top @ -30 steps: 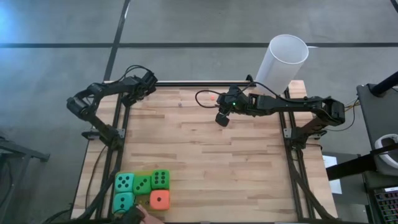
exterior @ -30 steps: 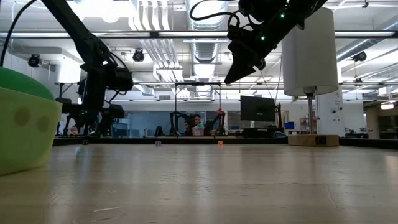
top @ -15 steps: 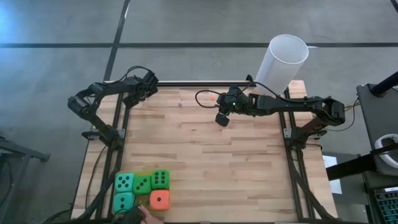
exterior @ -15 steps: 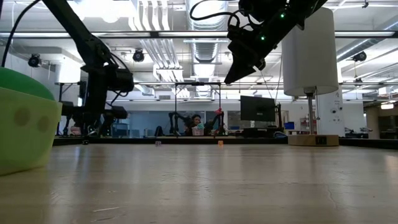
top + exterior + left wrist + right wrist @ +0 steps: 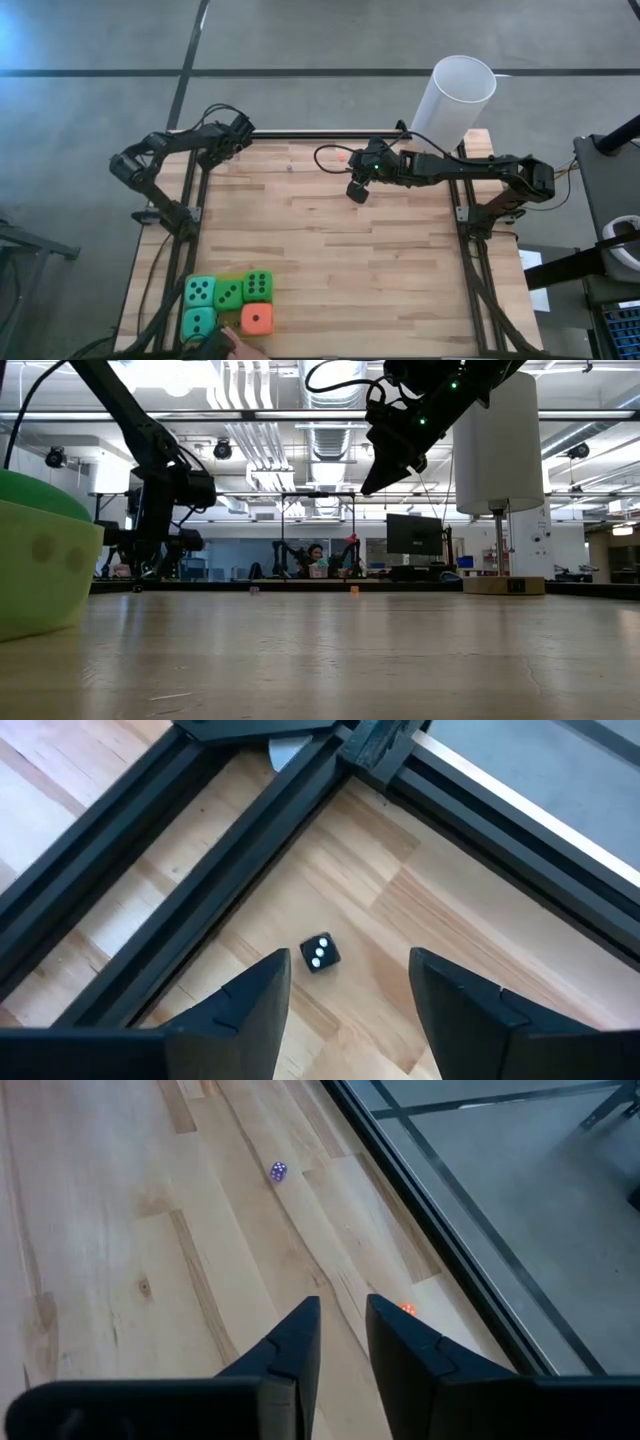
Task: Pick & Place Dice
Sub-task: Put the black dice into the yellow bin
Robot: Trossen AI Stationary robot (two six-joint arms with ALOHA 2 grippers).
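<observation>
The dice (image 5: 229, 305) sat bunched in the near left corner of the desk (image 5: 380, 270): two teal at the outer edge, two green beside them, and the orange-red one at the near right of the bunch, all touching or nearly so. Neither of my hands was anywhere close to them.

My left fingers (image 5: 240, 130) hung over the far left corner, spread apart and holding nothing. On the boards just under them lay only a tiny black die (image 5: 319, 952), which was not one of the soft cubes. My right fingers (image 5: 357, 192) were raised over the far middle of the desk, near the white cylinder (image 5: 458, 95). A narrow gap showed between them, and they were empty too.

From my left fingers the bunch lay straight back along my own edge of the desk, toward the near side. From my right fingers it lay on a diagonal, across to the left and toward the near side. Both were well apart from it, but I judged the left side better placed. The cubes had no long axis to line up with.
</observation>
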